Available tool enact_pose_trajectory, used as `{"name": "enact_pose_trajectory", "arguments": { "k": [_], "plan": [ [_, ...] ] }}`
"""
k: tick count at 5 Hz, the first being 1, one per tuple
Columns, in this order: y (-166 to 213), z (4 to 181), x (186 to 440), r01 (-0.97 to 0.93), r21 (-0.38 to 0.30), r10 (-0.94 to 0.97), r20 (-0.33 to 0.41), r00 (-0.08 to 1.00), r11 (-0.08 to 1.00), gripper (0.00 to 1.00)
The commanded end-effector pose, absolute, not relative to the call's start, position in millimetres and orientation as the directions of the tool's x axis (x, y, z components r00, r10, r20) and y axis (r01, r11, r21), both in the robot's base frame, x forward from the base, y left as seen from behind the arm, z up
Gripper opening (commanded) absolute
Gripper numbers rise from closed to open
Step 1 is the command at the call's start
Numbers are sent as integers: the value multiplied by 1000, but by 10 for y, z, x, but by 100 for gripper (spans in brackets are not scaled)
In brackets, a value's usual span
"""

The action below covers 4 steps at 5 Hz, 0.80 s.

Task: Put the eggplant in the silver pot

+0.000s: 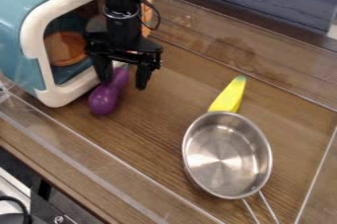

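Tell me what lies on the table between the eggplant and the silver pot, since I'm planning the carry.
Bare wooden tabletop lies between the eggplant and the silver pot, in the camera view.

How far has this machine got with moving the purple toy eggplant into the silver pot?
Only the approach looks done: the open black gripper is at the upper end of the glossy purple toy eggplant, which lies on the wooden table. No grip shows yet. Left to do: grasping, lifting, carrying and lowering it into the shiny round silver pot, which is empty.
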<state>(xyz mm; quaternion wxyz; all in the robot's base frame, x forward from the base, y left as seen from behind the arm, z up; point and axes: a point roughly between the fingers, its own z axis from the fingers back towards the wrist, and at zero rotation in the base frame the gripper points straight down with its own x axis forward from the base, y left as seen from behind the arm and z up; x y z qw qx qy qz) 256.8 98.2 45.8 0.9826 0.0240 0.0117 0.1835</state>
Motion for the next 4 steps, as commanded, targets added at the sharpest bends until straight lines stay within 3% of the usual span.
{"name": "enact_pose_trajectory", "arguments": {
  "k": [1, 3, 4],
  "plan": [
    [1090, 438, 2552, -335, 53, 336, -4, 942, 941, 100],
    [1110, 299, 2452, -442, 42, 443, -10, 897, 896, 100],
    [971, 303, 2506, -400, 39, 401, -9, 916, 916, 0]
  ]
}}
